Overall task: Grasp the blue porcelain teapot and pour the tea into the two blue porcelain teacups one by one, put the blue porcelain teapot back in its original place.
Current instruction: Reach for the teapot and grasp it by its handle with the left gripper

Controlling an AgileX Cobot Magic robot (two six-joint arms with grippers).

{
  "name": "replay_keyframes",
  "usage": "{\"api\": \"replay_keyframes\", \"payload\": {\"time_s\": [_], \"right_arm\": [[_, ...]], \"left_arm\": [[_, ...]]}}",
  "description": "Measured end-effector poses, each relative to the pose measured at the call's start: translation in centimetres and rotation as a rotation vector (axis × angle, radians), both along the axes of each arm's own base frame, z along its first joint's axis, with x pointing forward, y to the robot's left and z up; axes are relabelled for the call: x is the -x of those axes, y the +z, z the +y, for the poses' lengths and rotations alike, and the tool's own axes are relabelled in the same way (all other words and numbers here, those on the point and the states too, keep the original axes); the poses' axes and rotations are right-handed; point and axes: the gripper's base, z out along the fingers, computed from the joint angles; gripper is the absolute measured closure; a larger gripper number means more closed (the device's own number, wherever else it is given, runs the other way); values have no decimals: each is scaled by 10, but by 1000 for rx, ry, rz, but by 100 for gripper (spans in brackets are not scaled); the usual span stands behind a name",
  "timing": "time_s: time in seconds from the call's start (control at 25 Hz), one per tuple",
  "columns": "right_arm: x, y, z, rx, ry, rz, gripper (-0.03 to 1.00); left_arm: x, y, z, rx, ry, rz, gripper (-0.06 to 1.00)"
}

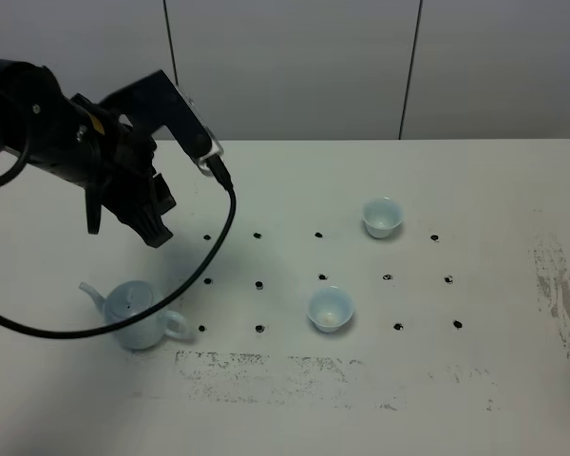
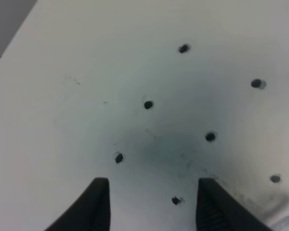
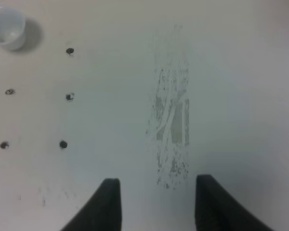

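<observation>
The blue porcelain teapot [image 1: 138, 314] stands upright on the white table [image 1: 475, 190] at the front left, spout pointing left and loop handle to the right. The two blue porcelain teacups stand upright, one near the middle [image 1: 330, 309] and one further back right [image 1: 382, 217]. No tea shows in them. My left gripper [image 1: 157, 226] hangs above the table behind the teapot, apart from it; in the left wrist view it [image 2: 154, 195] is open and empty. My right gripper [image 3: 156, 202] is open and empty over a scuffed patch, and one teacup [image 3: 7, 28] shows far off. The right arm is outside the exterior view.
A grid of small black dots [image 1: 258, 284] marks the table's middle. Scuffed grey patches lie along the front [image 1: 266, 366] and at the right edge [image 1: 556, 294], the latter also in the right wrist view [image 3: 171, 125]. A black cable [image 1: 230, 214] loops from the left arm over the teapot.
</observation>
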Motion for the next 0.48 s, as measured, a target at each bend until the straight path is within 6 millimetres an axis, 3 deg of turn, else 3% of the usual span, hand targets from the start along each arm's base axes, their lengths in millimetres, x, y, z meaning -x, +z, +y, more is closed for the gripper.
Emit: {"api": "replay_keyframes", "payload": {"time_s": [0.2, 0.48], "right_arm": [[50, 7, 3, -5, -6, -65, 62], [114, -1, 8, -12, -9, -123, 62]], "left_arm": [[8, -3, -8, -135, -120, 14, 55], [12, -5, -7, -229, -231, 27, 55]]}}
